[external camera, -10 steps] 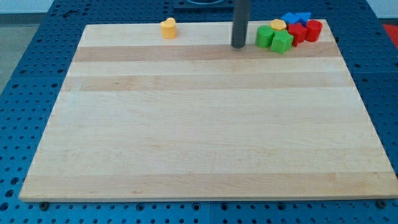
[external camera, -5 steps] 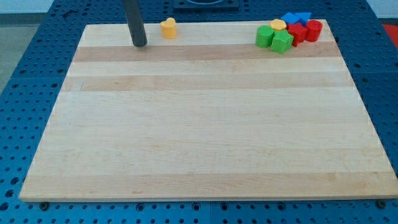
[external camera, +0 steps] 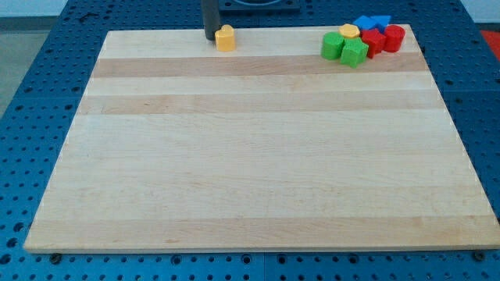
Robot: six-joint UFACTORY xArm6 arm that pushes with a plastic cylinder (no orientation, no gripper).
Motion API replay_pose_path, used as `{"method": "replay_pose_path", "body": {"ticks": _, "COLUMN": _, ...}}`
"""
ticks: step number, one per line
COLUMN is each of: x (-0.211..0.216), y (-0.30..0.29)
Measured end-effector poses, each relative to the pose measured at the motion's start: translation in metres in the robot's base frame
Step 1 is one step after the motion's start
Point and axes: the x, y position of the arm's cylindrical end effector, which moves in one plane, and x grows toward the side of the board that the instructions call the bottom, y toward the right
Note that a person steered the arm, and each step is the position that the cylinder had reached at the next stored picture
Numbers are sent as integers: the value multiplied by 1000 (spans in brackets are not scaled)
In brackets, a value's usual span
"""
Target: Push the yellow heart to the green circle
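Pincer there is none on this arm: it is ending in a straight dark rod, so nothing is spread, pressed together or pinching, and my tip (external camera: 211,39) is doing the work. In the one camera view my tip is standing near the counter's top edge, left of the middle, touching or just beside the left face of the small yellow heart block (external camera: 226,38).

That heart is sitting on the pale wooden counter (external camera: 250,172), well apart from the round green circle block (external camera: 333,46), which is lying at the left of a cluster near the top right corner. A green star-like block (external camera: 354,52) is sitting just beside the circle, with red blocks (external camera: 383,39), a second yellow block (external camera: 349,31) and blue blocks (external camera: 373,22) packed behind.

To do this step well, I judge the push should be running steadily toward the right edge, parallel to the top edge, with my tip centred on the heart's face so it is not slipping past or spinning off the counter.

The rod is standing roughly upright, entering from the view's top.
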Motion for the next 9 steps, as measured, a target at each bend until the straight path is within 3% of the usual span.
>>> {"method": "replay_pose_path", "body": {"ticks": 5, "x": 61, "y": 23}}
{"method": "replay_pose_path", "body": {"ticks": 9, "x": 38, "y": 113}}
